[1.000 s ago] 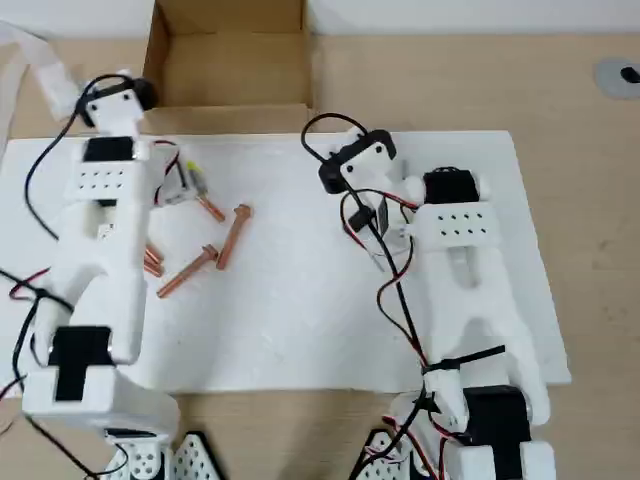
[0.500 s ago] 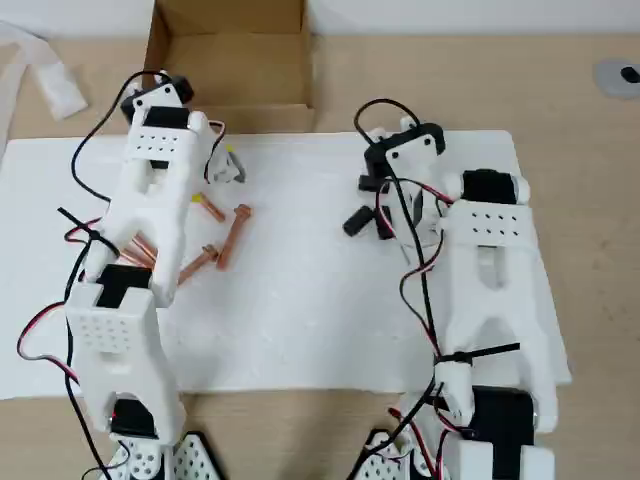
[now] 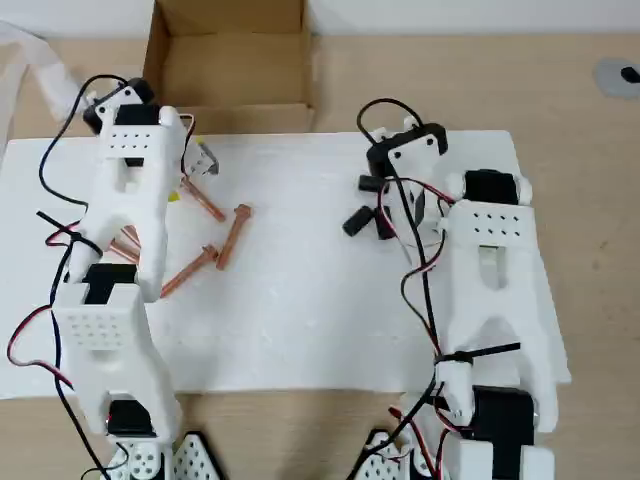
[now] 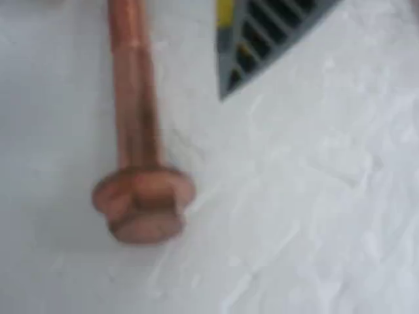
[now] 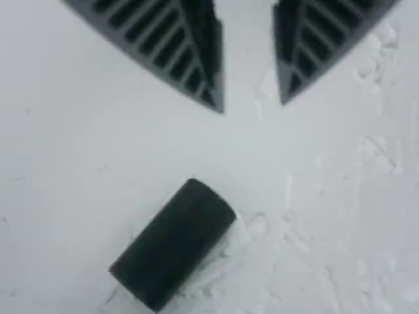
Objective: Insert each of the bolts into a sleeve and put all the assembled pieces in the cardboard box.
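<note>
A copper bolt (image 4: 139, 144) lies on white foam (image 4: 314, 209), just beside a ribbed end effector fingertip (image 4: 265, 29).

Brightly and evenly lit from overhead, with the white foam mat (image 3: 300, 320) close to glaring and only thin, soft shadows under the copper-coloured metal bolts (image 3: 232, 235) in the high view. Darkens slightly inside the brown cardboard box (image 3: 250, 118), down towards the shaded floor. Close up, leaves a pale grey shadow beside the short black cylindrical sleeve (image 5: 173, 245) and a dull sheen along the shaft of a single bolt (image 4: 134, 98).
</note>
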`<state>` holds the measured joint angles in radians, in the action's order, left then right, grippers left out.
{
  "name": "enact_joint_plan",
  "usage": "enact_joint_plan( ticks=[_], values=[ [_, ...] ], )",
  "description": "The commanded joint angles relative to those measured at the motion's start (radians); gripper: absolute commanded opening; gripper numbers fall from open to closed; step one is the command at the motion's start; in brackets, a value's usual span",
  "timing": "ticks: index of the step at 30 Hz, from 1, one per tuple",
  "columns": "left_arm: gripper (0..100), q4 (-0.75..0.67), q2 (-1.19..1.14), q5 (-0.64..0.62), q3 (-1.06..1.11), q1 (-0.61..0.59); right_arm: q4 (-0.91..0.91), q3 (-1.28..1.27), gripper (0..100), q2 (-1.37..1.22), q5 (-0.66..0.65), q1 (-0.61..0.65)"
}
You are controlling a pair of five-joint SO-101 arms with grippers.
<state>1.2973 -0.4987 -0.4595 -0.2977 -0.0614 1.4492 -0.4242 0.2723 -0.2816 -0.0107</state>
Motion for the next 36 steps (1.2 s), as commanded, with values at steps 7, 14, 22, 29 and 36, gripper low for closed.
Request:
enact_joint_plan(
  ticks=[7,14,22,29,36],
  values=[
    [26,-0.086,0.005,0.000,0.072,-0.028,-0.011,0.058,8.4,-0.002,0.005,-0.016],
    [26,-0.126,0.005,-0.002,0.107,-0.028,-0.008,0.058,8.4,-0.002,0.005,-0.016],
    [26,-0.160,-0.005,-0.005,0.107,-0.034,-0.008,0.058,8.4,-0.002,0.005,-0.015],
    [22,-0.106,-0.134,-0.008,0.003,-0.031,-0.008,0.058,8.4,-0.002,0.003,-0.015],
    [4,0.058,-0.257,-0.008,-0.178,-0.034,-0.008,0.058,8.4,-0.001,-0.009,-0.015]
  ],
)
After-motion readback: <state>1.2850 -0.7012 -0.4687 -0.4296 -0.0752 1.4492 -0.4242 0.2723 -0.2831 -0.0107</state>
